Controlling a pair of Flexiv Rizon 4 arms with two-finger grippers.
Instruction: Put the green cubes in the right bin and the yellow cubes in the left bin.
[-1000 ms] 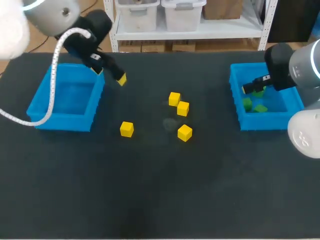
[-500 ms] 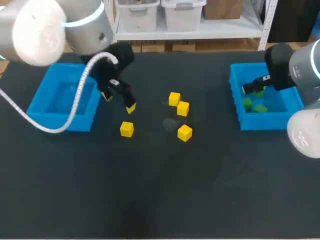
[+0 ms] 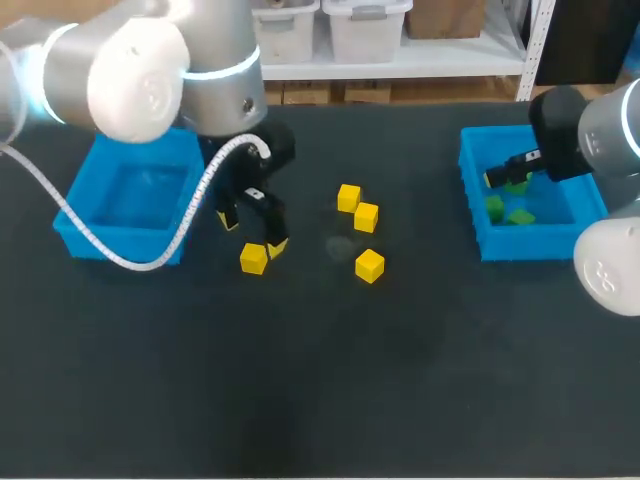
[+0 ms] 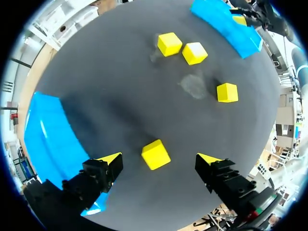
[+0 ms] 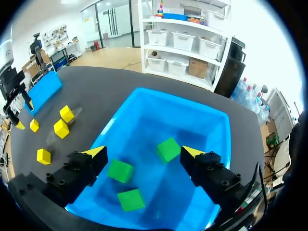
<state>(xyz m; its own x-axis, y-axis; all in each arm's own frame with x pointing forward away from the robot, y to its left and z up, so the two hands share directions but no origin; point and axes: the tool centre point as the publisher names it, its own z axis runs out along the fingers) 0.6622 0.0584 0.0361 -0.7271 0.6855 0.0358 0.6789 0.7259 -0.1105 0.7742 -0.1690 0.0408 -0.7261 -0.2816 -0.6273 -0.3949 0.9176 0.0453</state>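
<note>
The left gripper (image 4: 159, 160) had swung from beside the left bin (image 3: 90, 240) over the nearest yellow cube (image 4: 155, 154), fingers spread. The cube looked light and rigid, best pinched across opposite flat faces.

was a dark table (image 3: 320, 400). carried a blue left bin (image 3: 75, 238) at the far left and a blue right bin (image 3: 530, 245) at the far right. bore four yellow cubes (image 3: 349, 197) between them: two just beside each other, a near cube (image 3: 369, 265), and a left cube (image 3: 253, 259).

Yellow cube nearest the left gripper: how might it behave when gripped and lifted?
The yellow cube probably won't roll: it rests flat on one face. Crisp edges suggest it is stiff. Flat sides should suit the open left gripper.
</note>
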